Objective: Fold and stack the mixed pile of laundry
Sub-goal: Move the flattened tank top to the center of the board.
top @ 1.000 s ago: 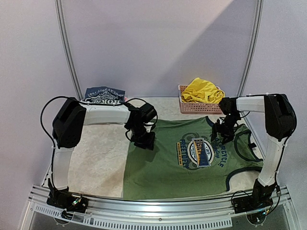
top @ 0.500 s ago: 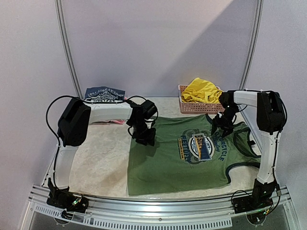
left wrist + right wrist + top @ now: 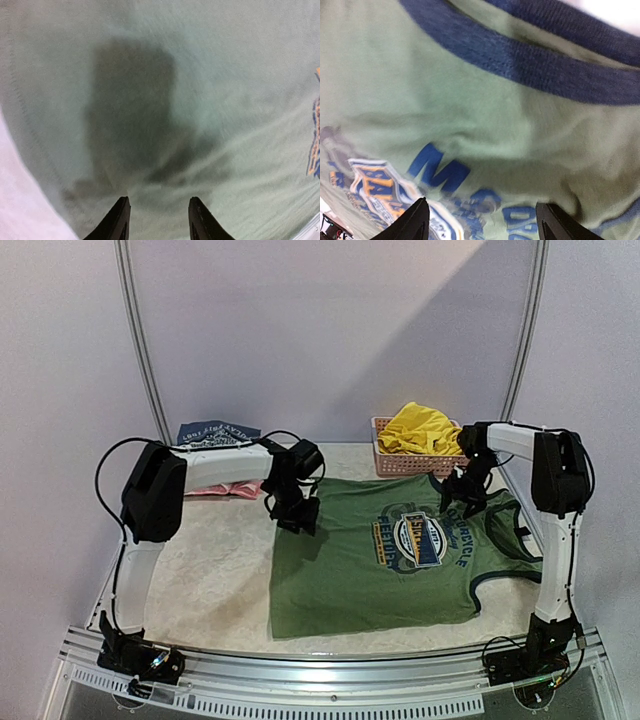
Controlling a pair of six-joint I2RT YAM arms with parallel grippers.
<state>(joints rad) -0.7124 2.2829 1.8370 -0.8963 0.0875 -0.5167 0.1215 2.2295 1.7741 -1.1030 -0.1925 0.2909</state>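
Note:
The olive-green sleeveless shirt (image 3: pixel 340 585) lies spread flat on the table, its blue-yellow round logo (image 3: pixel 418 538) facing up. My left gripper (image 3: pixel 297 515) is at the shirt's back left corner. In the left wrist view (image 3: pixel 157 215) its jaws stand apart over plain green cloth (image 3: pixel 210 75). My right gripper (image 3: pixel 464 497) is by the dark-trimmed back armhole. In the right wrist view (image 3: pixel 482 222) its jaws stand wide apart over the printed cloth (image 3: pixel 445 90). The bright yellow shorts (image 3: pixel 420 428) lie heaped in the pink basket.
The pink lattice basket (image 3: pixel 400 466) stands at the back right. A folded dark blue printed shirt (image 3: pixel 216 432) lies at the back left, with a pink cloth (image 3: pixel 215 490) under it. A metal rail (image 3: pixel 320 680) runs along the near edge.
Both grippers have moved toward the back of the table. The green shirt has slid with them, away from the near edge and a little to the right.

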